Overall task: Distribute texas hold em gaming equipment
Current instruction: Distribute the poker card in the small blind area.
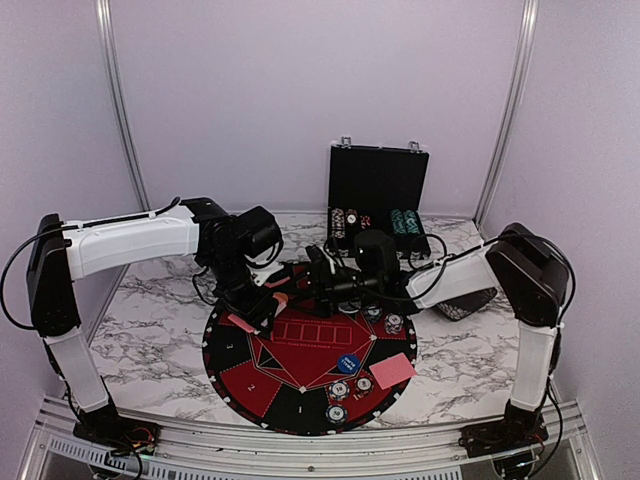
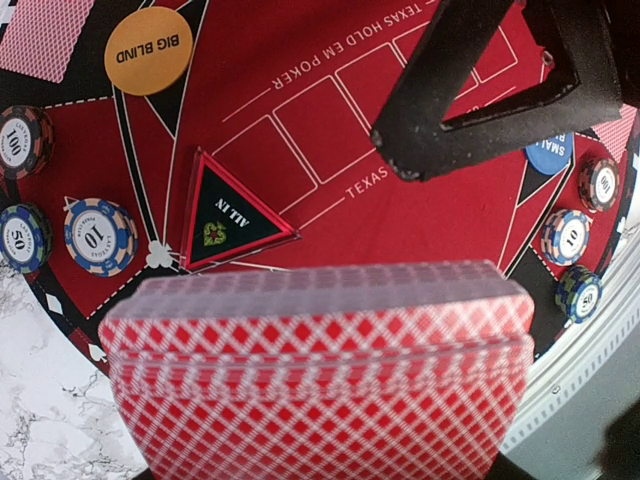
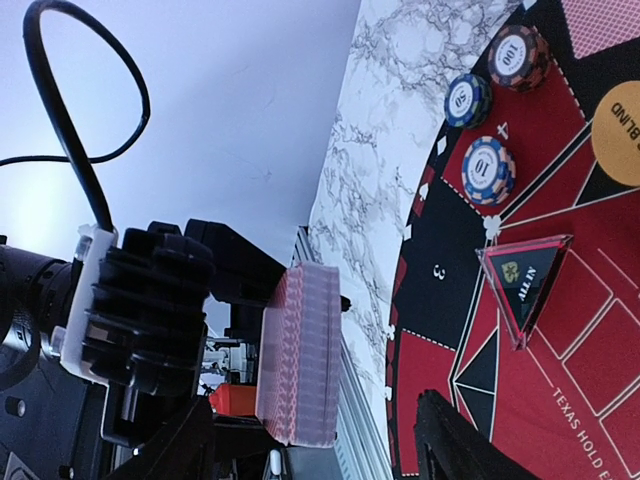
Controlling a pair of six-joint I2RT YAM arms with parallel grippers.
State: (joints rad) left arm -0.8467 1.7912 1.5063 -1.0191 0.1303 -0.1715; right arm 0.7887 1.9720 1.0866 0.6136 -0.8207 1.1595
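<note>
Red-backed playing-card deck [image 2: 320,380] is clamped in the left jaws above the round red-and-black mat [image 2: 300,50], long axis seemingly across the grip; the right jaws are spread wide, empty.

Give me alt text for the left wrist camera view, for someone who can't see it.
A thick deck of red lattice-backed playing cards fills the foreground, above a round red-and-black poker mat carrying an orange Big Blind disc, a triangular All In marker and striped-edge chips.
</note>
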